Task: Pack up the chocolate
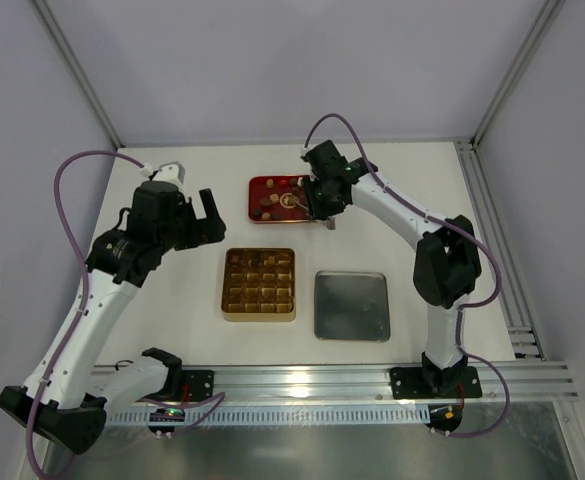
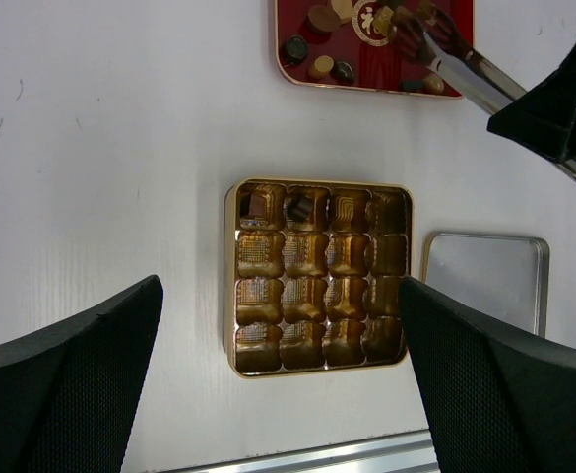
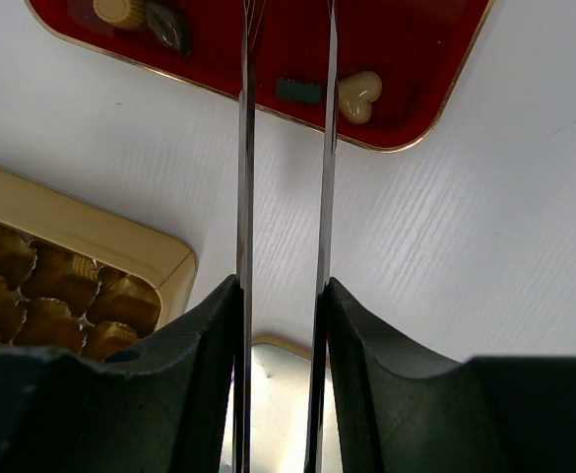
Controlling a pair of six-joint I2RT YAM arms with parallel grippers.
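Several small chocolates lie in the red tray at the back. Two dark pieces sit in the top-left cells of the gold box. My right gripper is shut on metal tongs, whose tips reach over the tray. In the right wrist view the tong blades stand apart between my fingers, above a cream heart piece and a dark ridged piece; the tips are out of frame. My left gripper is open and empty, high above the box.
A silver lid lies right of the gold box. It also shows in the left wrist view and the right wrist view. A metal rail runs along the near edge.
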